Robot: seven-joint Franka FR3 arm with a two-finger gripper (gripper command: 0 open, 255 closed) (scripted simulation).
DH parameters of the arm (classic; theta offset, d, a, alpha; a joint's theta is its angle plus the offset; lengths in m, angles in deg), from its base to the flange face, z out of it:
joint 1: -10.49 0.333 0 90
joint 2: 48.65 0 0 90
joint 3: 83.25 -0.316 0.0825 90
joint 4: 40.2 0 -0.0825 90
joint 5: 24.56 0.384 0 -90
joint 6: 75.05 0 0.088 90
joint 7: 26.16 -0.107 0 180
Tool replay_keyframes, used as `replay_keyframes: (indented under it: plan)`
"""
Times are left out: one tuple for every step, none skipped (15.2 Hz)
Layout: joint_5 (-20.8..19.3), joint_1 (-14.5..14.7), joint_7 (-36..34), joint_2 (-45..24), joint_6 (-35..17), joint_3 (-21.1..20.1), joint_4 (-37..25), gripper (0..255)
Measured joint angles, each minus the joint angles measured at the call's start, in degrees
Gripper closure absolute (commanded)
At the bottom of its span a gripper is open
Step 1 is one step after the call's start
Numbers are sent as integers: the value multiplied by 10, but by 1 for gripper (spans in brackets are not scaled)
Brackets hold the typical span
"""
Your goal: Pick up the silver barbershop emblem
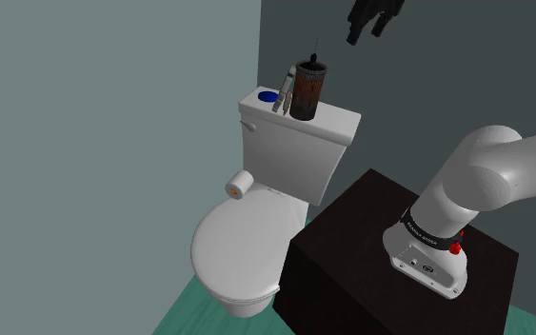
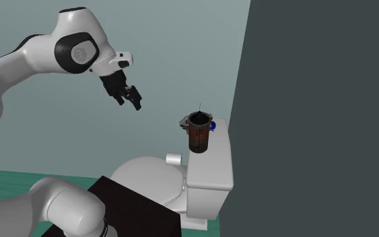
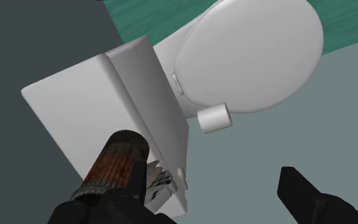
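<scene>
Shoulder camera looks down past the stand [image 1: 351, 276], toilet [image 1: 242, 252] at ten o'clock. Other cameras share the toilet.

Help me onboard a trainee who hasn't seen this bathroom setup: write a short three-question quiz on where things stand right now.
1. True or false: the black two-finger gripper hangs open in the air, higher than the white toilet tank, touching nothing.
2. Multiple choice: on top of the tank, the slim silver emblem stands right beside which thing? A) a white paper roll B) a rust-brown cylindrical cup C) a green glass bottle
3. Fill in: the small round disc on the tank, on the emblem's far side from the cup, is ___ in colour.

Key: 1 true; 2 B; 3 blue.
</scene>
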Motion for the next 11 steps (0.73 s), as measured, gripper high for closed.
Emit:
replay_keyframes:
  plan:
    - [0,0,0,0,0,0,0,0]
    - [2,-3,-8,-7,-12,0,4,0]
    - [5,-7,-20,-14,-25,-2,8,0]
    - [7,-12,-32,-25,-41,-2,11,0]
    - [10,-17,-46,-35,-60,-2,17,0]
    - [13,-22,-62,-52,-81,-5,18,0]
    - [17,-28,-78,-67,-103,-7,22,0]
    - [19,-34,-91,-82,-124,-6,25,0]
    - [21,-40,-106,-99,-145,-7,26,0]
    - [25,-44,-125,-116,-164,-11,25,0]
    - [27,-51,-137,-133,-184,-10,25,0]
